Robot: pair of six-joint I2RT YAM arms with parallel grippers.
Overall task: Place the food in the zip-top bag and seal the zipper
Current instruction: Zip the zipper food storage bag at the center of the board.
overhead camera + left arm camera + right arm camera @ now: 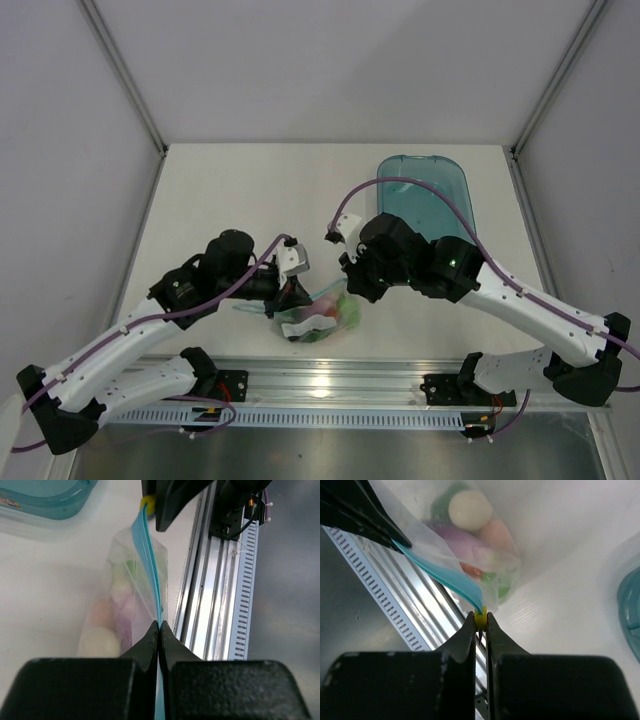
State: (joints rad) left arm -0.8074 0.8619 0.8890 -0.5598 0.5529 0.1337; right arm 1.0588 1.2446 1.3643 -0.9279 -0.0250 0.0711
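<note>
Along the near edge of the white table (220, 200) runs an aluminium rail (330, 375), and the zip-top bag (325, 318) hangs just behind it, stretched between the 2 arms. The left claw (159, 626) is pinched tight partway along the zipper (150, 555). The right claw (480, 616) is closed on the yellow slider (146, 502) at one end. The food (470, 510) sits inside the bag, a pale round piece and pink, purple and green ones bunched low. I cannot tell whether the bag's bottom rests on the table.

The strip looks taut and pressed flat between the claws, so the risk lies in the pull. If the arms draw apart too hard, the thin strip could slide out of the left claw, or the small slider could pop free of the right one. Either slip would likely drop the bag close to the rail, where it could tip off the table edge. A skewed pull could also ride the slider off its track and leave a gap.

Farther back, well clear of all this, lies the blue tray (425, 190).
</note>
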